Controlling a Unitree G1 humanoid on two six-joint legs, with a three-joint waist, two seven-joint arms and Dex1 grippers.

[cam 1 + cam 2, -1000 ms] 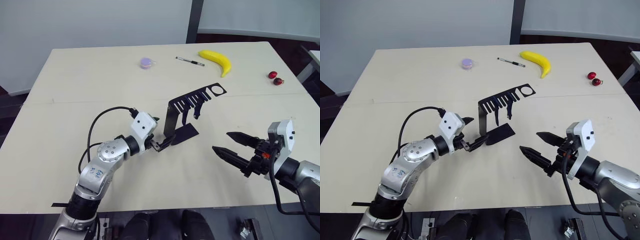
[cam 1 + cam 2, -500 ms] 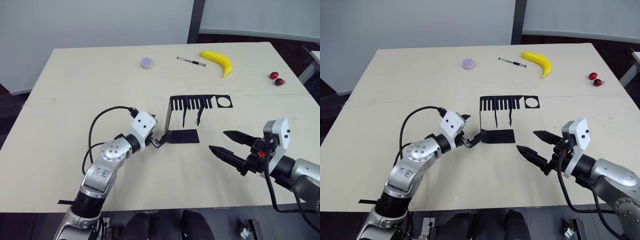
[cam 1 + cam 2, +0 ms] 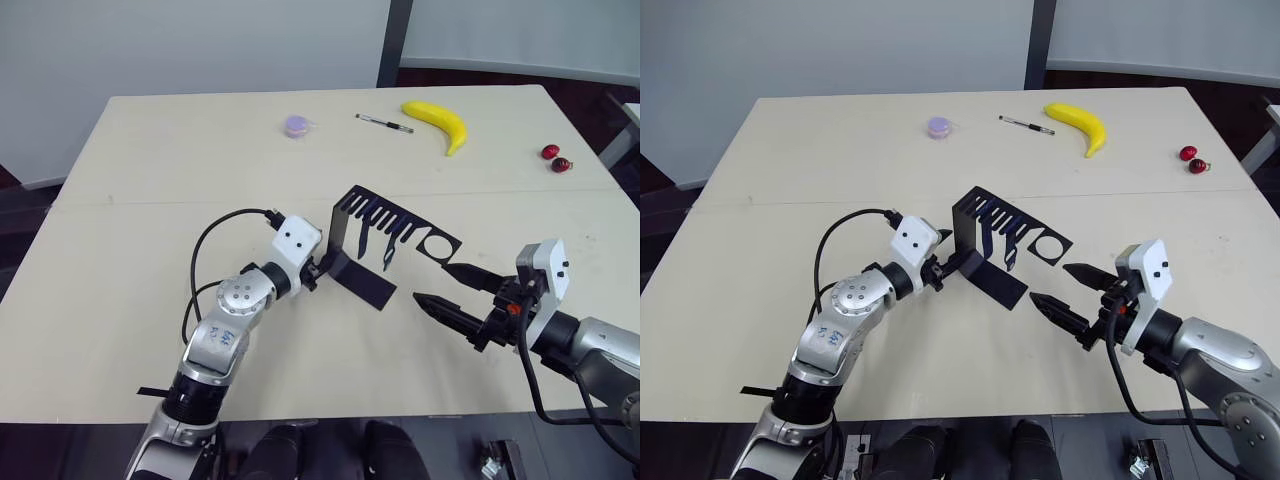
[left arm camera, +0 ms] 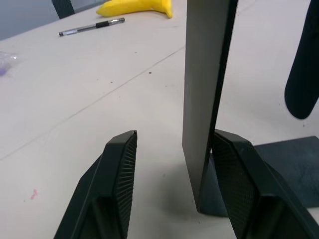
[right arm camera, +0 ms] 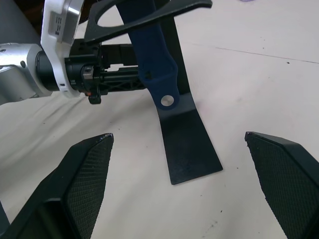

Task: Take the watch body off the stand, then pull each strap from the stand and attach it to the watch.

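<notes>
The black stand (image 3: pixel 347 222) rests on the table with its ring hole (image 3: pixel 437 243) empty and pointing toward my right arm. Two dark blue straps (image 3: pixel 388 252) hang from its slotted top; one strap (image 5: pixel 157 64) shows close up in the right wrist view. My left gripper (image 3: pixel 322 268) is open around the stand's upright plate (image 4: pixel 204 99); one finger (image 4: pixel 239 184) is against the plate and the other stands apart from it. My right gripper (image 3: pixel 432 283) is wide open just right of the foot (image 5: pixel 189 144), touching nothing. The watch body is out of view.
At the far side of the table (image 3: pixel 150 200) lie a banana (image 3: pixel 440 120), a black-and-white pen (image 3: pixel 383 123) and a small purple object (image 3: pixel 299 125). Two red cherries (image 3: pixel 553 156) sit at the far right edge.
The stand has swung round on the table, its ring end moving from the far right to the near right. My left gripper moved along with it. My right gripper crept left toward it.
</notes>
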